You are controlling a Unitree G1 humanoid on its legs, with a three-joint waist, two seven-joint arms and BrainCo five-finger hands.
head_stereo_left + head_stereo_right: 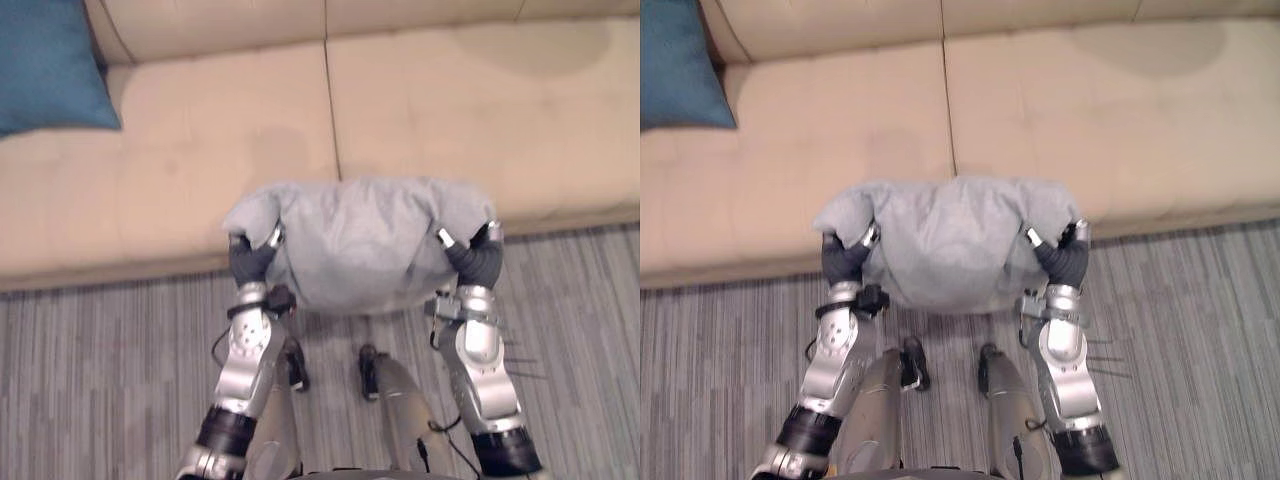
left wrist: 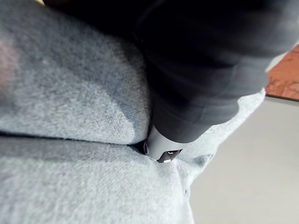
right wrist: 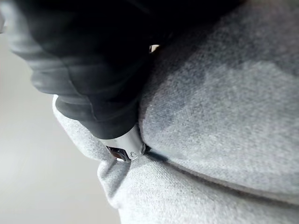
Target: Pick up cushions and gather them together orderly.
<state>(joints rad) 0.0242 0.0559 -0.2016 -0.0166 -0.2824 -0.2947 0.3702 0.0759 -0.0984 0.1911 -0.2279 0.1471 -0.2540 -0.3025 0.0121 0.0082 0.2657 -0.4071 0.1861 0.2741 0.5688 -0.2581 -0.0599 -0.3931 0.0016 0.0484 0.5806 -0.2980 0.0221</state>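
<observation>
Site: a beige sofa (image 1: pixel 480 120) with two seat sections runs across the far side, fronted by grey striped carpet (image 1: pixel 580 330).

Item 1. The grey cushion (image 1: pixel 360 240) sits at the sofa's front edge, roughly in line with the seam between the seat sections. It bulges out over the carpet. I cannot confirm whether its far side rests on the seat or is carried clear of it.

Item 2. My left hand (image 1: pixel 252 258) is pressed into the cushion's left end and my right hand (image 1: pixel 478 258) into its right end, so the cushion is squeezed between them. Both wrist views show cloth folding deeply around each hand. Whether either hand is clenched on the fabric or merely pressing it, I cannot tell.

Item 3. A blue cushion (image 1: pixel 45 65) leans in the far left corner of the sofa, well apart from the grey one. I judge it the gathering point.

Recommendation: hold even inward pressure from both sides, because soft filling can sag and slip out below. Lift clear of the seat edge before travelling left, keep the cushion level, and set it just beside the blue one with edges aligned. Let go only once it is fully supported.
</observation>
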